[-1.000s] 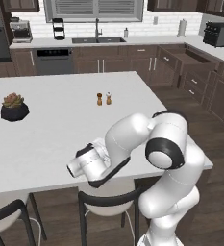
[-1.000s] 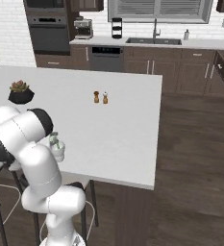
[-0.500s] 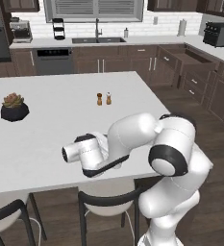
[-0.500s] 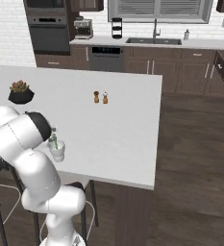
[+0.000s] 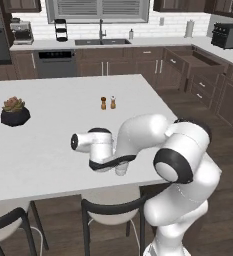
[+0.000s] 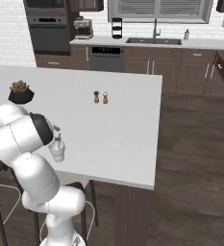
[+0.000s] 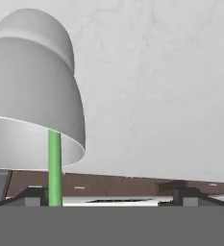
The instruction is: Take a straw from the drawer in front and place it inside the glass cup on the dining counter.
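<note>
The glass cup (image 6: 59, 153) stands near the front edge of the white dining counter (image 6: 113, 125), and the green straw (image 6: 58, 142) stands upright inside it. In the left base view the cup (image 5: 121, 170) is half hidden under my forearm. In the hand view the cup (image 7: 34, 91) looms at the left, and the straw (image 7: 55, 168) runs out of its mouth beside the left fingertip (image 7: 35, 196). My gripper (image 7: 111, 198) is open, with nothing between its fingers. The drawer (image 5: 195, 59) hangs open in the far right cabinets.
Two brown shakers (image 5: 108, 103) stand mid-counter. A dark pot with a plant (image 5: 15, 114) sits at the counter's left. Dark stools (image 5: 110, 210) are tucked under the counter's near edge, below my arm. Sink and cabinets line the back wall.
My hand has risen a little off the cup and the arm has stretched further over the counter. The jaws have widened slightly. The straw stays in the cup.
</note>
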Robot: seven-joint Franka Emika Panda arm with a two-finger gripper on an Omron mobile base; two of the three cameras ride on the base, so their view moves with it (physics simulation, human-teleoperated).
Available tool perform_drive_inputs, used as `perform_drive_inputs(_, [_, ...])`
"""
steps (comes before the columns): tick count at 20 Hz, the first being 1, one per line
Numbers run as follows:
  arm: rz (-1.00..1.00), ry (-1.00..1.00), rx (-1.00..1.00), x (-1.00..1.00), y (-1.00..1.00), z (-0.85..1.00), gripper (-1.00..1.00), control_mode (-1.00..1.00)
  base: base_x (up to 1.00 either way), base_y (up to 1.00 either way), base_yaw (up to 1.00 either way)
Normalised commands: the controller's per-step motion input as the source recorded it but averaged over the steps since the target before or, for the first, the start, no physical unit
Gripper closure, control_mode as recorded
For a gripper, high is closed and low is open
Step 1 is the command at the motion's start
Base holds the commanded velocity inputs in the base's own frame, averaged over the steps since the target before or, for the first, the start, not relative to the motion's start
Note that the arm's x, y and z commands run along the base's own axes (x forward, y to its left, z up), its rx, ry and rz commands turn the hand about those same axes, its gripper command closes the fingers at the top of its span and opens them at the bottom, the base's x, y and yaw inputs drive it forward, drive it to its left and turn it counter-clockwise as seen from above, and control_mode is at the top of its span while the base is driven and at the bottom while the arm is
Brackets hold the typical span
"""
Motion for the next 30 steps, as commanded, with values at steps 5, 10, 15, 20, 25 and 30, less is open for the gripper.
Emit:
perform_drive_inputs(5, [0.0,0.1,0.29,0.12,0.08,-0.26,-1.0,-1.0,0.0,0.0,0.0])
perform_drive_inputs(10, [0.0,0.0,0.24,-0.24,0.21,0.06,-1.0,-1.0,0.0,0.0,0.0])
perform_drive_inputs(15, [0.0,0.0,0.18,-0.6,0.09,0.31,-1.0,-1.0,0.0,0.0,0.0])
perform_drive_inputs(20, [-0.01,0.0,0.15,-0.35,0.0,0.57,-1.0,-1.0,0.0,0.0,0.0])
perform_drive_inputs(25, [0.0,0.0,0.18,-0.8,-0.14,1.0,-1.0,-1.0,0.0,0.0,0.0])
perform_drive_inputs(30, [-0.05,0.0,0.2,-0.93,-0.65,0.92,-1.0,-1.0,0.0,0.0,0.0])
